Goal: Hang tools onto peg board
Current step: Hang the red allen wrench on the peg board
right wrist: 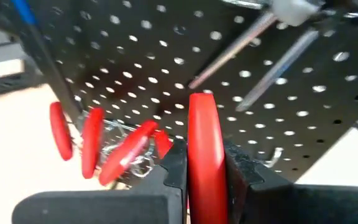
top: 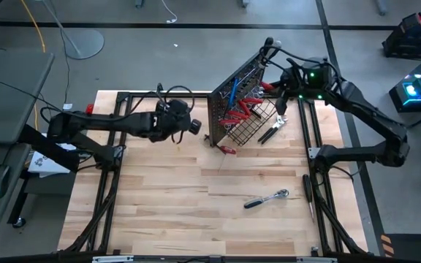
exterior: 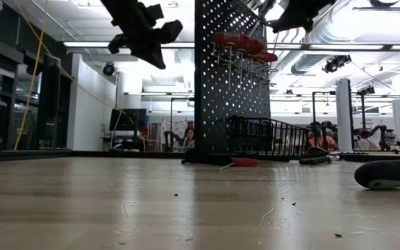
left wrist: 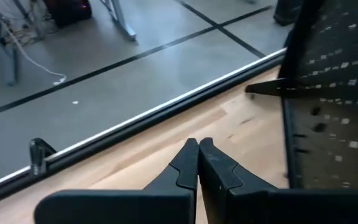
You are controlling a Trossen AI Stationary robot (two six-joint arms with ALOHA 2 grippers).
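The black peg board (top: 234,98) stands upright at the table's far middle, with a wire basket (top: 258,124) at its base. Several red-handled screwdrivers (right wrist: 92,142) and a blue key (top: 232,89) hang on its hooks. My right gripper (right wrist: 201,169) is high up at the board's face, shut on one red-handled screwdriver (top: 268,86). My left gripper (top: 194,126) hovers shut, with nothing in it, left of the board and above the table. A chrome ratchet (top: 267,198) and a red screwdriver (top: 227,149) lie flat on the table. My right gripper pinches the screwdriver's red handle (right wrist: 202,143) between its two fingers (right wrist: 174,168). The fingers come from the table's right side, slanting downward toward the board. The handle sticks out past the fingertips and is lifted clear of the table, close before the perforated face.
A black-handled tool (top: 271,131) lies by the basket's right side, and another dark tool (top: 309,191) lies near the right frame rail. A dark handle (exterior: 391,173) shows close in the low view. Bare wood spreads across the table's near half.
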